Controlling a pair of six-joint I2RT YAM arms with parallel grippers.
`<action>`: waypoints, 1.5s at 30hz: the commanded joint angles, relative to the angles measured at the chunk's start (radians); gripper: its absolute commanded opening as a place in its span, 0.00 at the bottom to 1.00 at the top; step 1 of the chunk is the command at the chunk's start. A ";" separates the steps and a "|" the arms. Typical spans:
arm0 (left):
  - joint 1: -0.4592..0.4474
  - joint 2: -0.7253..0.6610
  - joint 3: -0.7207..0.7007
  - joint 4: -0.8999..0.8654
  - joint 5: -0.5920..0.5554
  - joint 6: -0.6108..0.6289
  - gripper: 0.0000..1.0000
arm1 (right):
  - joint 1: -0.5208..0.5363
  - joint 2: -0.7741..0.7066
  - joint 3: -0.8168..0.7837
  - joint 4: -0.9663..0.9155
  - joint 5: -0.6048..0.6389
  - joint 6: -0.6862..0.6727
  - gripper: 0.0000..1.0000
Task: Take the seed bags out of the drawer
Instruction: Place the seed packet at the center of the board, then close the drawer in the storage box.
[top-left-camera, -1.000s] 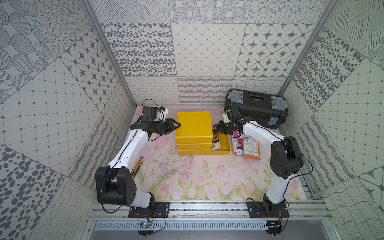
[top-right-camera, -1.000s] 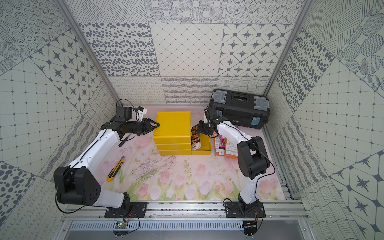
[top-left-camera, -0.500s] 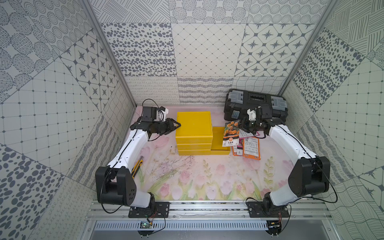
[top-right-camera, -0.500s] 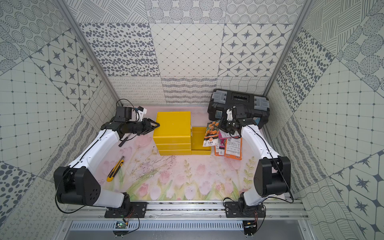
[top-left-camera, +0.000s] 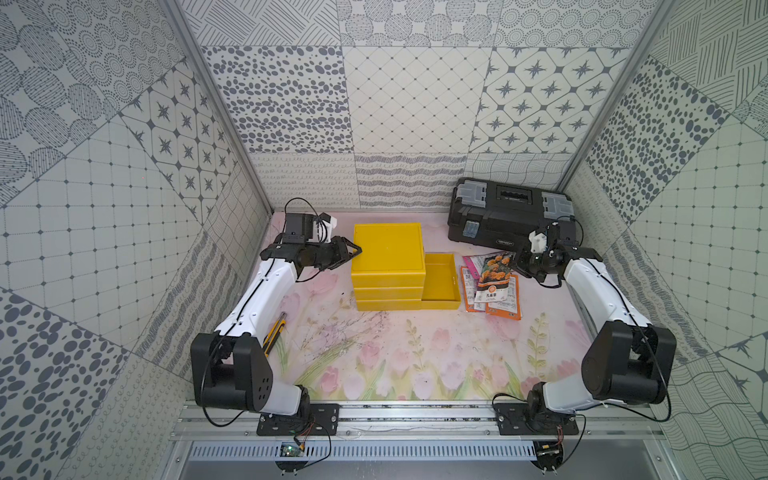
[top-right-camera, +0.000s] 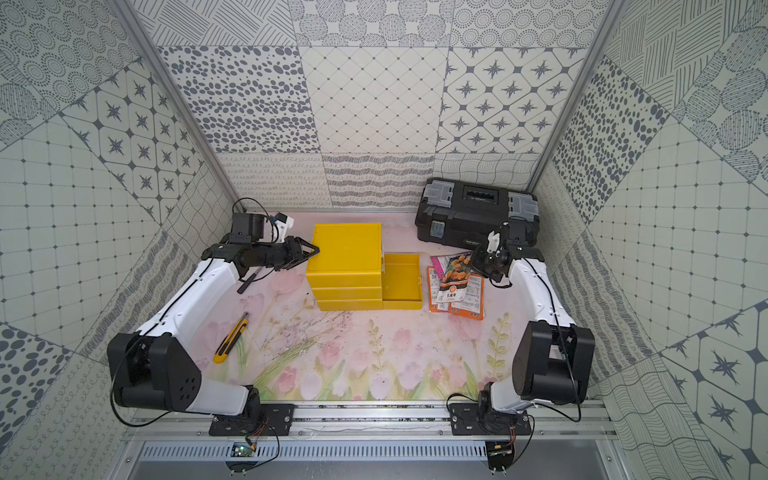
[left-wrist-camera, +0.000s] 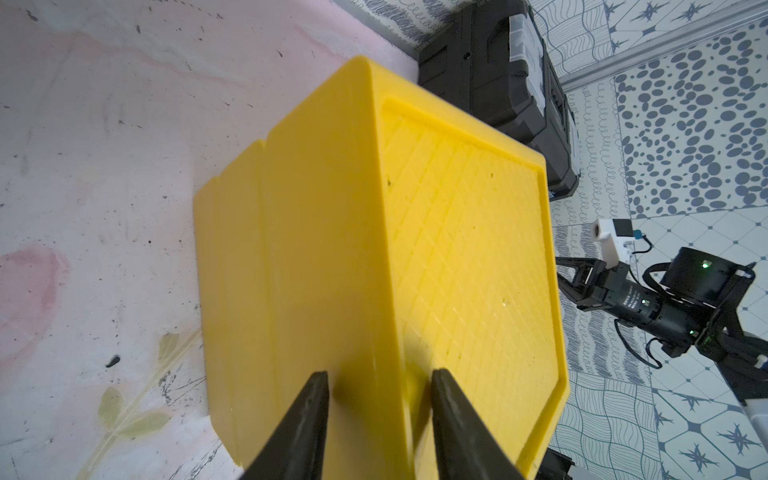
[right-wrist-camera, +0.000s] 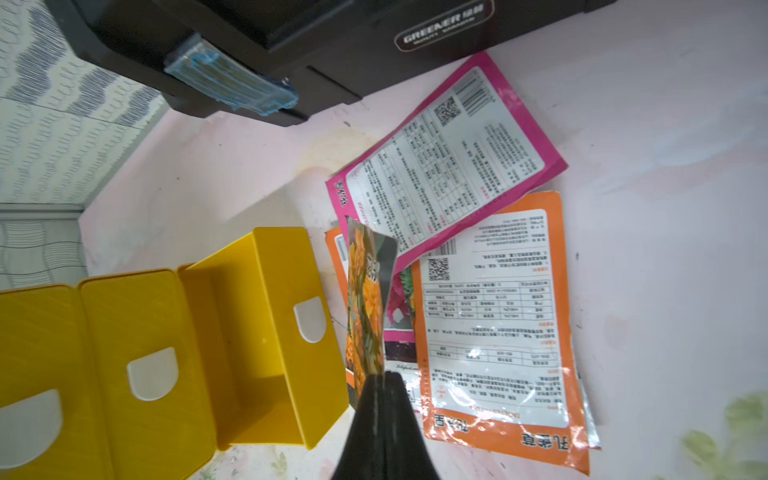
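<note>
Patterned walls (top-left-camera: 415, 104) box in a flowered mat (top-left-camera: 395, 353). The right gripper (right-wrist-camera: 380, 376) is pinched tight on one long edge of the held seed bag (right-wrist-camera: 365, 299). This bag is out of the drawer (right-wrist-camera: 282, 332), which stands pulled out of the yellow cube (left-wrist-camera: 332, 249) just beside those fingertips. The bag's width runs straight out from the fingertips. The wrist camera sees it nearly edge-on and bowed, so its print is unreadable.

On the fingertips' other side lies the orange-edged bag (right-wrist-camera: 490, 332), label up and roughly parallel. The pink-edged bag (right-wrist-camera: 449, 153) lies slantwise farther out. Both cover other bags, of which only slivers show.

The black toolbox (right-wrist-camera: 249, 50) beyond is cut off. The left gripper (left-wrist-camera: 378, 382) has its jaws apart, astride the cube's upper edge. Whether they squeeze it, I cannot tell.
</note>
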 joint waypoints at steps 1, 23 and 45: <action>-0.011 0.008 -0.016 -0.164 -0.110 0.022 0.43 | 0.001 0.037 -0.026 -0.007 0.123 -0.046 0.00; -0.011 0.007 -0.017 -0.161 -0.106 0.020 0.43 | 0.284 0.185 -0.048 0.217 0.107 0.111 0.44; -0.015 0.011 -0.019 -0.160 -0.109 0.020 0.43 | 0.529 0.429 0.025 0.534 -0.162 0.363 0.44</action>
